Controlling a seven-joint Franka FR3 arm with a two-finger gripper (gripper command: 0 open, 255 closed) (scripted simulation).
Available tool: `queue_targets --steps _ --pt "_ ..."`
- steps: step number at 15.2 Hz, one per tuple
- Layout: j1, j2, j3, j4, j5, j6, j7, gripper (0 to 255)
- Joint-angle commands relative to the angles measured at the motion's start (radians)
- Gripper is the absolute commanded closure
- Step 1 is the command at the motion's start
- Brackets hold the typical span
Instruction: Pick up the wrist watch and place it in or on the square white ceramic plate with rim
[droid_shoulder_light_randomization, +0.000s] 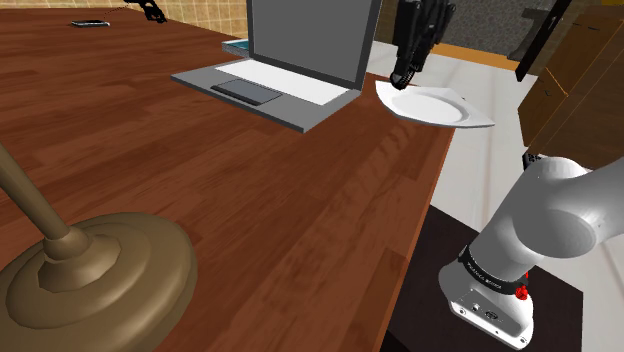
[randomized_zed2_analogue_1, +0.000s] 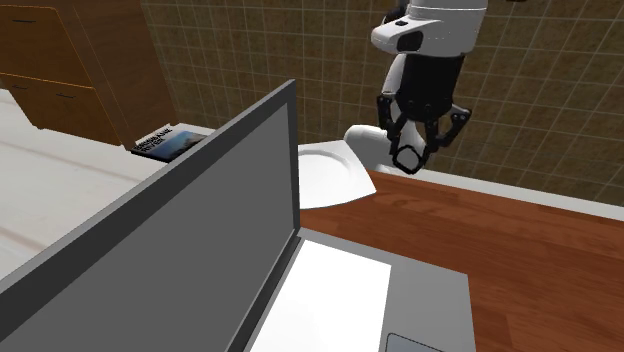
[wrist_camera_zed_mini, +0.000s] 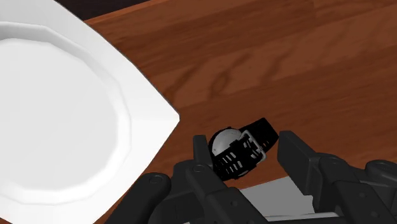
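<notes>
My black gripper (droid_shoulder_light_randomization: 405, 72) hangs above the table's far corner, shut on a black wrist watch (wrist_camera_zed_mini: 238, 151) with a pale round face. The watch (randomized_zed2_analogue_1: 410, 158) dangles as a dark loop between the fingertips, lifted off the wood. The square white plate with a rim (droid_shoulder_light_randomization: 440, 108) lies on the table corner just below and beside the gripper. In the wrist view the plate (wrist_camera_zed_mini: 70, 121) sits off to the side of the fingers (wrist_camera_zed_mini: 201, 159), and brown tabletop lies under the watch. The plate (randomized_zed2_analogue_1: 335, 175) is partly hidden behind the laptop lid.
An open grey laptop (droid_shoulder_light_randomization: 290, 60) stands close to the plate on the shoulder view's left. A large brown lamp base (droid_shoulder_light_randomization: 95, 275) sits at the near left. A book (randomized_zed2_analogue_1: 165, 143) lies behind the laptop. The table edge (droid_shoulder_light_randomization: 425, 215) runs beside the stand.
</notes>
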Motion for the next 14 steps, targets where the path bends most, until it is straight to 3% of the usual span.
queue_targets --steps 1,14 --pt "-0.01 -0.014 -0.045 -0.012 -0.026 -0.006 -0.052 255" --pt "-0.075 -0.021 -0.322 -0.009 -0.206 -0.018 -0.365 255"
